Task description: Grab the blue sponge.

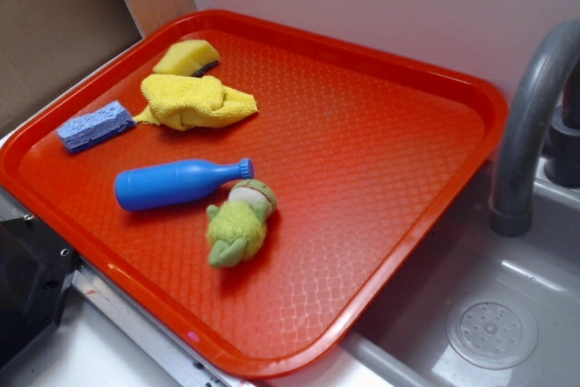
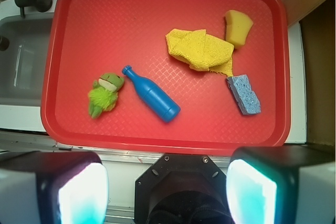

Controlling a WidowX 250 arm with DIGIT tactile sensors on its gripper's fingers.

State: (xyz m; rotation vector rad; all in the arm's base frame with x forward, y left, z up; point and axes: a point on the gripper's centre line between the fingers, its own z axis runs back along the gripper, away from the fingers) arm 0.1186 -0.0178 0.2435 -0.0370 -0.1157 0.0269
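Observation:
The blue sponge (image 1: 96,125) (image 2: 243,94) is a small porous periwinkle block lying flat on the red tray (image 1: 381,160) (image 2: 89,14), near its left rim in the exterior view and at the right side in the wrist view. My gripper (image 2: 167,190) is seen only in the wrist view, high above the counter in front of the tray. It is open, with nothing between its two wide-apart fingers (image 2: 79,192). In the exterior view the gripper is out of view.
On the tray also lie a smooth blue bottle (image 1: 177,183) (image 2: 151,94), a green plush toy (image 1: 238,223) (image 2: 105,94), a crumpled yellow cloth (image 1: 192,101) (image 2: 200,49) touching the sponge's end, and a yellow sponge (image 1: 186,56) (image 2: 238,27). A grey faucet (image 1: 530,115) and sink (image 1: 494,324) adjoin the tray.

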